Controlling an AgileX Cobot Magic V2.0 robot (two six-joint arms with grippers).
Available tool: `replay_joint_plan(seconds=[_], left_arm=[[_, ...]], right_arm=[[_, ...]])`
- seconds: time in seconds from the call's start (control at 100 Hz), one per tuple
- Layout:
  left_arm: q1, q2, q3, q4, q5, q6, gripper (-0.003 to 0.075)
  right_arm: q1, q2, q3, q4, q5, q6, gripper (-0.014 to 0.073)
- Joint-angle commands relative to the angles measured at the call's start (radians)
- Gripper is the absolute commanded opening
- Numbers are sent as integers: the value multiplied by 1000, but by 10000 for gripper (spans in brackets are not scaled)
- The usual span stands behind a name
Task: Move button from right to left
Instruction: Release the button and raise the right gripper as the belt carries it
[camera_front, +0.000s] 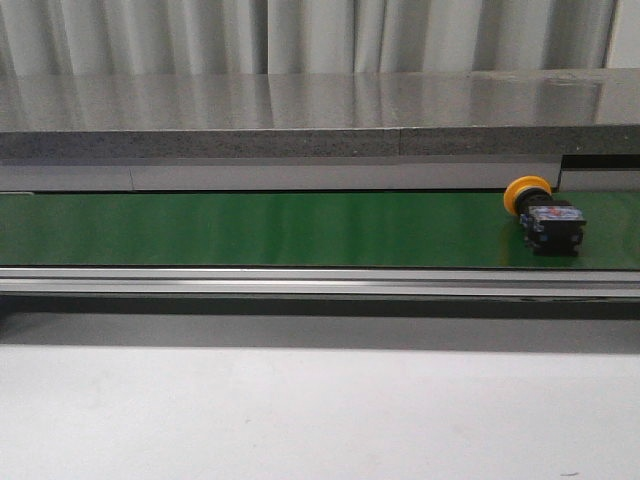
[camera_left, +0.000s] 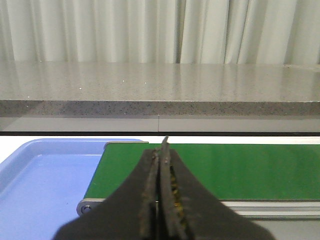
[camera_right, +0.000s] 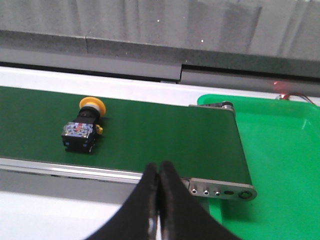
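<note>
The yellow-capped, black-bodied push-button lies on its side on the green conveyor belt near the desk's right edge. Both left fingers and right fingers are pressed together, empty.

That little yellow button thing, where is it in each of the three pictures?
Front view: the button lies on its side at the right end of the green belt.
Left wrist view: not in it; only belt, a blue tray and the shut left hand.
Right wrist view: on the belt, beyond the shut right hand.
Shared landmark: the green belt.
</note>
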Motion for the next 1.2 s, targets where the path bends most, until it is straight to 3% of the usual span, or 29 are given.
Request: replay_joint_plan(seconds=[0.0, 0.79, 1.0, 1.19], left_arm=[[-2, -31, 45, -4, -79, -10, -20], [-2, -31, 45, -4, -79, -10, -20], [-2, -31, 38, -6, -188, -10, -20], [-2, 2, -94, -13, -2, -10, -20]], right_arm=[[1, -34, -14, 1, -101, 3, -67], [1, -51, -14, 1, -97, 3, -67], [1, -51, -14, 1, -97, 3, -67], [1, -51, -14, 1, -97, 3, -67]])
